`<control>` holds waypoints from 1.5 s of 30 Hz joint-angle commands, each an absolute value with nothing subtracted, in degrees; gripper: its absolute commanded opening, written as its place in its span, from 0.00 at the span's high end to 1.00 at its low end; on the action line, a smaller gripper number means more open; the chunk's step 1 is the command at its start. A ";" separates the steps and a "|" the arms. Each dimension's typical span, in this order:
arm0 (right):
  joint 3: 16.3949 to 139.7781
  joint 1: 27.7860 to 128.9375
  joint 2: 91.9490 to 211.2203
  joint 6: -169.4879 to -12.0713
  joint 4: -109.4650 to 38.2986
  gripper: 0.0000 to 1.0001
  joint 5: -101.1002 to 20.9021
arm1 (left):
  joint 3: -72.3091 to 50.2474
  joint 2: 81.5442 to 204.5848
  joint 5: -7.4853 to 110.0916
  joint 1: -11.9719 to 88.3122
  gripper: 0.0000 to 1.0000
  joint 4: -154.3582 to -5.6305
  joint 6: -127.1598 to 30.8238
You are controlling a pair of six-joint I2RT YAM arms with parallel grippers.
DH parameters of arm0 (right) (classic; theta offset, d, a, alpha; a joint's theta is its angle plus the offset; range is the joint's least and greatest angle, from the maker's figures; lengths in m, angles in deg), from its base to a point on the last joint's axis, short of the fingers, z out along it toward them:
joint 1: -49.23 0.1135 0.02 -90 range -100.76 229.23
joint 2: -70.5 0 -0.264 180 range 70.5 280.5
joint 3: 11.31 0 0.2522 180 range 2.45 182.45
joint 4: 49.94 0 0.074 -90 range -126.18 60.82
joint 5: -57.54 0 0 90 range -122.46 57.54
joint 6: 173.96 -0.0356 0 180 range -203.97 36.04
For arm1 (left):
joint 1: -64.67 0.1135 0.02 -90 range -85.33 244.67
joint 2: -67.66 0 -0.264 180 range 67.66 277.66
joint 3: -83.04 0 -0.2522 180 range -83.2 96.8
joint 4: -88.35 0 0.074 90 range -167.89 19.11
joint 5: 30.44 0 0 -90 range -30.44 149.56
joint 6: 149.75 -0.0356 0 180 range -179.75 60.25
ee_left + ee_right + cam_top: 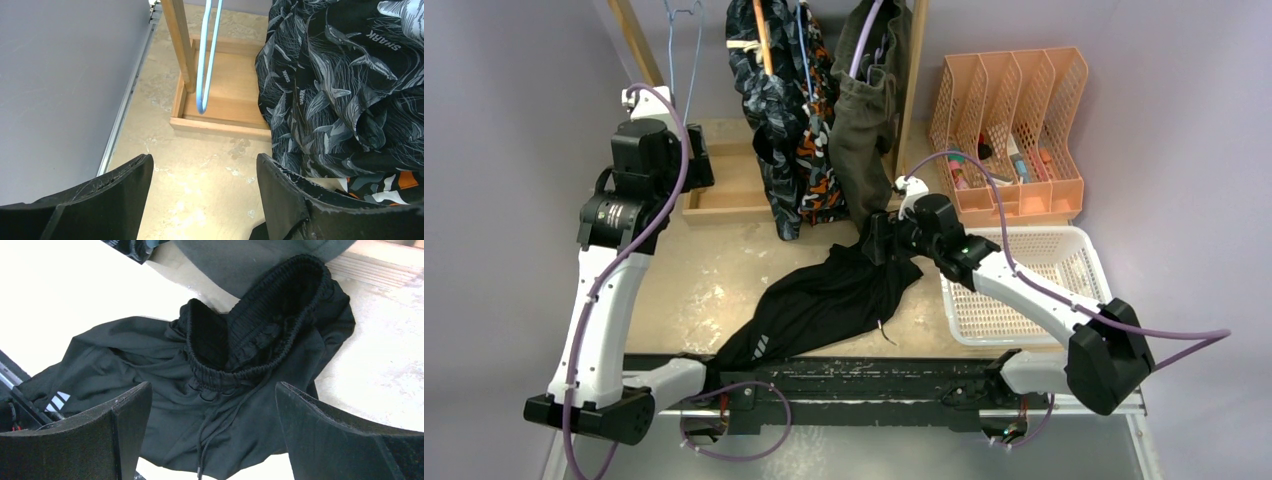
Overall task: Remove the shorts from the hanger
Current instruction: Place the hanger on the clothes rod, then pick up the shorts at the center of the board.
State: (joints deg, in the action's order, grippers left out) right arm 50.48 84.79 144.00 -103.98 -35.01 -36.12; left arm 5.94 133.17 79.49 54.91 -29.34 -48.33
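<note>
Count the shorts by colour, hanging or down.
black shorts, down: 1
navy shark-print shorts, hanging: 1
orange camo shorts, hanging: 1
olive shorts, hanging: 1
Total: 4

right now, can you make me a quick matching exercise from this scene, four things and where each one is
Things:
1. black shorts
2. olive-green shorts
3. blue hanger
4. white basket

Places:
a. hung up, nothing on it
b. standing on the right side of the table
c. lying crumpled on the table
d. hung up beside the patterned shorts

Pairs: 1-c, 2-d, 3-a, 4-b
</note>
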 commanded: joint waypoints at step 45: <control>49.79 105.68 170.49 -126.71 -34.62 0.42 0.43 | -33.42 105.47 81.50 55.18 0.22 -42.18 -28.92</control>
